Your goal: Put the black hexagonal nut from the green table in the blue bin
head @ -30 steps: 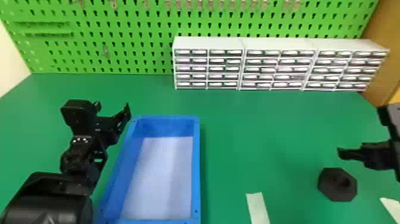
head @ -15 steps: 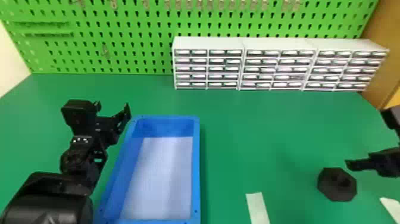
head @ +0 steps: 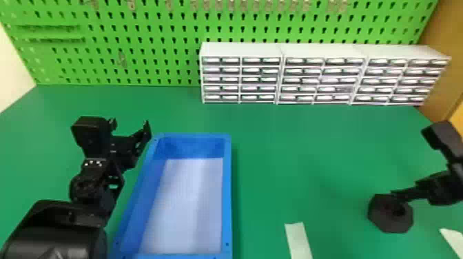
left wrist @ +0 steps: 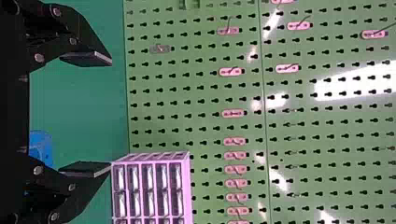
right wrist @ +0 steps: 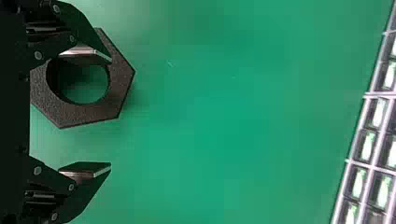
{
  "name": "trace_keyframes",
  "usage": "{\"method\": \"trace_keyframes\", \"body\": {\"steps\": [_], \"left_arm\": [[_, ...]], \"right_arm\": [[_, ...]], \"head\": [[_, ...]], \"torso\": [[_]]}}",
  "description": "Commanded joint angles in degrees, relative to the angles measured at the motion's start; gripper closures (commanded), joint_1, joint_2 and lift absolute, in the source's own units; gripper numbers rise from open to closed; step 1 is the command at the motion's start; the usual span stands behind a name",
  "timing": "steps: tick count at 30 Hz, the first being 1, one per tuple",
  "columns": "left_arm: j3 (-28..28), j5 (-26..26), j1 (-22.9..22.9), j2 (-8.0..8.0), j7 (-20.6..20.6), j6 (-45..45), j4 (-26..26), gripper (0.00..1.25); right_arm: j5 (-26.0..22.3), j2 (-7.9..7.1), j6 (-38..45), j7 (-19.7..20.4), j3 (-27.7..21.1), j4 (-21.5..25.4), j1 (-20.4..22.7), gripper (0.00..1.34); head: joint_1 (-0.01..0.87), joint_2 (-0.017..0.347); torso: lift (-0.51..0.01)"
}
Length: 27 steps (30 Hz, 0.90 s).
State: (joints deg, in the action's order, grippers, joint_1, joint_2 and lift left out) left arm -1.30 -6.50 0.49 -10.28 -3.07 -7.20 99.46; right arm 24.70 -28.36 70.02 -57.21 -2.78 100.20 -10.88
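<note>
Your right gripper (right wrist: 111,112) hung spread and empty, 1 finger over the nut (right wrist: 92,112); you needed the nut centered between 2 fingers before lowering and closing.

No readable text, labels, brands, numbers or signs.

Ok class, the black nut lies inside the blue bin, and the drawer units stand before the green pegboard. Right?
Not quite: the head view shows the black nut on the green table, right of the blue bin. The drawer units do stand before the green pegboard.
</note>
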Motion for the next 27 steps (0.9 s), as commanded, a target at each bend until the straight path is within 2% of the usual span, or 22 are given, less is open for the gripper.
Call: {"method": "trace_keyframes", "body": {"steps": [1,27], "left_arm": [[0.0,0.0,0.0,0.0,0.0,0.0,-0.1,0.45],[0.0,-0.2,0.0,0.0,0.0,0.0,-0.1,0.45]], "right_arm": [[0.4,0.33,-0.3,-0.1,0.7,-1.8,-0.4,0.46],[-0.3,0.85,-5.4,-0.1,0.8,-9.5,-1.2,0.46]], "head": [[0.686,0.052],[0.686,0.052]], "torso": [[-0.097],[-0.097]]}}
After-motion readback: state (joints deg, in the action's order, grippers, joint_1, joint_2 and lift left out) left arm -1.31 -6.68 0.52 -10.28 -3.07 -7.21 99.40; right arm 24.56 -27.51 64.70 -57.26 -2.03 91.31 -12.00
